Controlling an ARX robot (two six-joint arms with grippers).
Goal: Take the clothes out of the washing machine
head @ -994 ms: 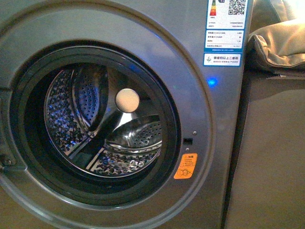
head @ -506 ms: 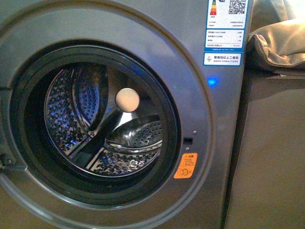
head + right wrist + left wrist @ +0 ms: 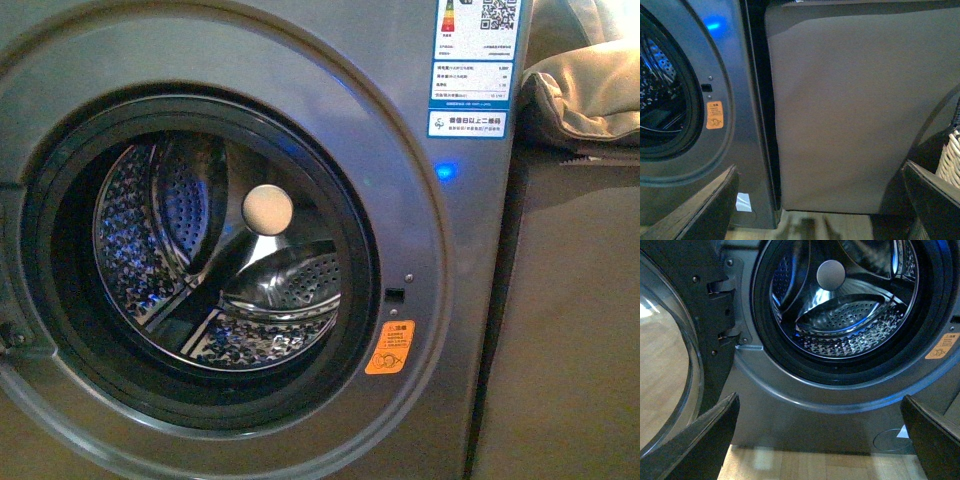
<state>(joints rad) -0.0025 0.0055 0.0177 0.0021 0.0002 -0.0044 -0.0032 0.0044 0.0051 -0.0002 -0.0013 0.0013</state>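
front view, washing machine [image 3: 420, 150] door open, perforated drum [image 3: 230, 270] bare

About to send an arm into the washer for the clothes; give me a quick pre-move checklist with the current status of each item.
1. Door swung open, opening of the washing machine unobstructed: ok.
2. Clothes visible in the drum: not ok, only bare perforated steel shows in the front and left wrist views.
3. Left pincer open and empty, facing the opening: ok.
4. Right pincer open and empty: ok, but it faces the beige cabinet, not the drum.
5. Wicker basket present for drop-off: ok, only its edge shows.
6. Hidden front bottom of drum free of garments: cannot tell.
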